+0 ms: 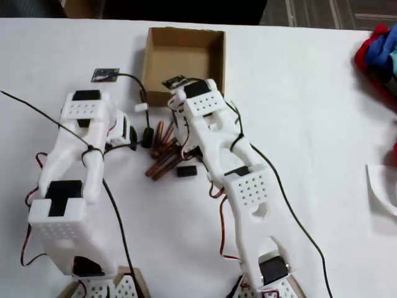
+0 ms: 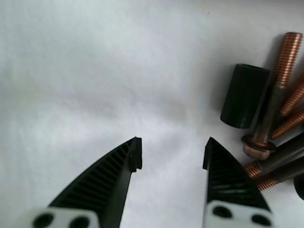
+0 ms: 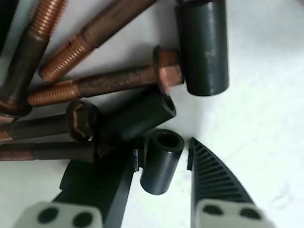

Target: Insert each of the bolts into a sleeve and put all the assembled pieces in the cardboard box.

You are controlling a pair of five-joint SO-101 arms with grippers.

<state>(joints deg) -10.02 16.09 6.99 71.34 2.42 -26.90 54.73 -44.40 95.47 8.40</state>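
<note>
Right claw is straddling, fingers apart, a short black cylindrical sleeve lying on the white surface against copper-coloured flanged steel bolts, probably risking a skewed pinch rolling it away, while left claw is hanging spread beside them.

- The tool hangs over the white surface, its two black ribbed fingers spread apart with nothing between them.
- A short black cylindrical sleeve lies on its side ahead of the tips and off to one side, apart from the nearer finger.
- A copper-coloured flanged bolt lies just beside the sleeve, on its side away from the tool.
- More threaded copper-coloured bolts lie just past it.
</note>
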